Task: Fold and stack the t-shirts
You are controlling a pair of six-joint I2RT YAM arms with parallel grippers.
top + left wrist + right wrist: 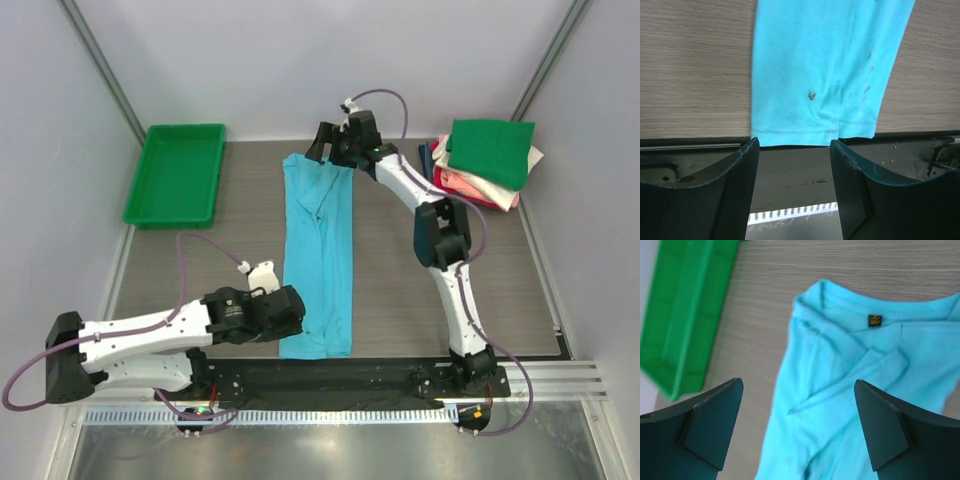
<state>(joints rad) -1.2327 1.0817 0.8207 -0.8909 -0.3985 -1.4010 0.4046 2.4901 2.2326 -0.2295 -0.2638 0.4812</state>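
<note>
Left gripper [794, 145] first: on its wrist feed I see the two dark fingers spread apart with nothing between them. They point at the near hem of the turquoise t-shirt [320, 260], and the hem lies just past the fingertips. From the overhead camera this gripper sits at the shirt's left edge, close to its near left corner. I cannot tell whether it touches the cloth.

That shirt is my reference for everything else. It lies flat on the wooden table [200, 260], folded lengthwise into a long narrow strip, with the collar at the far end and the hem at the near end. The hem reaches the black strip along the table's near edge. A few small dark specks [811, 94] show on the cloth a little above the hem.

At the shirt's far end, the right gripper [799, 385] has its jaws wide apart and holds nothing. Its wrist camera looks down on the collar and a small dark label [874, 320] inside the neck. A sleeve is folded in across the chest.

Right of the shirt's collar end and well apart from it sits the stack of folded t-shirts [485, 165]. Green is on top, with cream, pink, red and navy edges showing beneath.

Left of the collar end, also well apart, lies a green plastic tray [150, 190].
</note>
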